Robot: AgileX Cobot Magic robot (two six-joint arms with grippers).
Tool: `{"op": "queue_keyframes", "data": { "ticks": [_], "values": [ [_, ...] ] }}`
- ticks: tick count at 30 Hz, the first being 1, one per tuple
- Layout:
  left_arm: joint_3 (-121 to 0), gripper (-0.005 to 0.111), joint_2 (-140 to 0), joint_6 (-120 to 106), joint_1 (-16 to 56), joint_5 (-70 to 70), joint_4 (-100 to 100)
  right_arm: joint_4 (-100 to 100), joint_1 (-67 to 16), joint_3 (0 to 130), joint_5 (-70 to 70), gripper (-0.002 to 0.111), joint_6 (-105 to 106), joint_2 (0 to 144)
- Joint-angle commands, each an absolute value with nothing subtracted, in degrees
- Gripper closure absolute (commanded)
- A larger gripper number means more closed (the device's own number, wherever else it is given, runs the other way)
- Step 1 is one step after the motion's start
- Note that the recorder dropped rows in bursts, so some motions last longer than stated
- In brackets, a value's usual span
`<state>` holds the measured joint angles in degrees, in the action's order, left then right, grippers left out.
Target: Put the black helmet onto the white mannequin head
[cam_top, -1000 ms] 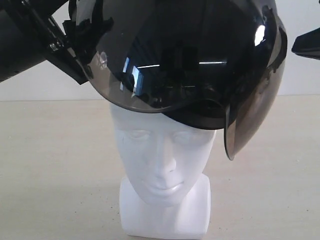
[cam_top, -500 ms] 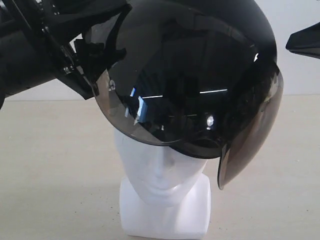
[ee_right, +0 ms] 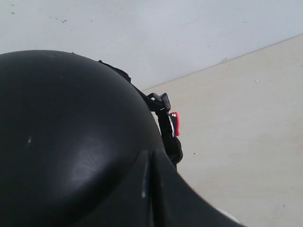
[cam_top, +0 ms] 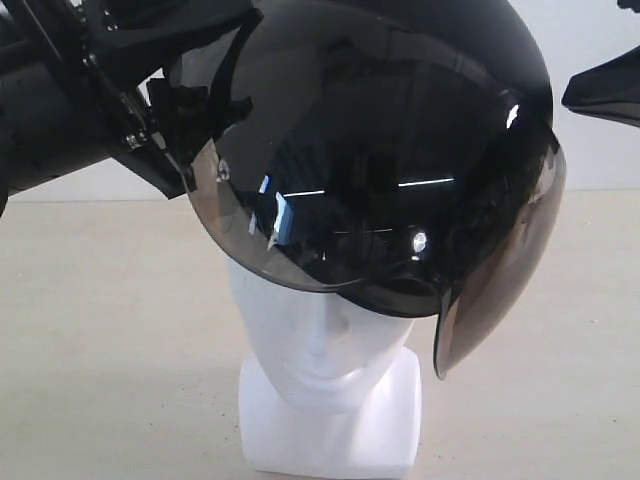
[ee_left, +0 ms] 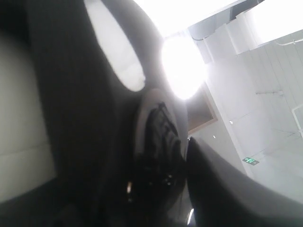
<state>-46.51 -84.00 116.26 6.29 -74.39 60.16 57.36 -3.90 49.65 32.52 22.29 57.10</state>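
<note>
Though brought lower than a second ago, still leaves the black helmet (cam_top: pixel 400 90) tilted over the white mannequin head (cam_top: pixel 325 360), not square on it. Now covers brow and eyes with the smoky visor (cam_top: pixel 350 200), where before left the whole face bare; only lower nose, mouth and chin in sight. Hardly any change from half a second back. Hides the crown of the head inside the shell. Grips the helmet's edge with the left hand (cam_top: pixel 190 110), clamped there. Keeps the right hand (cam_top: pixel 603 95) apart from the shell; pressed together, holding nothing. Rests the head's base on the beige worktop (cam_top: pixel 100 350). Shows a red buckle (ee_right: pixel 174 124) on the strap beside the shell.
</note>
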Motion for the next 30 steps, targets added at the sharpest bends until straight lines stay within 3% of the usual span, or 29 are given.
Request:
{"op": "queue_keyframes", "data": {
  "ticks": [1,30],
  "values": [
    [-43.7,0.102,-84.4,111.3,1.1,-70.0,62.6,57.6,-4.0,50.1,33.0,0.109,23.3,57.2],
    [-41.9,0.102,-80.7,110.2,-3.8,-70.0,67.0,62.4,-8.6,49.9,36.0,0.109,25.6,57.8]
  ]
}}
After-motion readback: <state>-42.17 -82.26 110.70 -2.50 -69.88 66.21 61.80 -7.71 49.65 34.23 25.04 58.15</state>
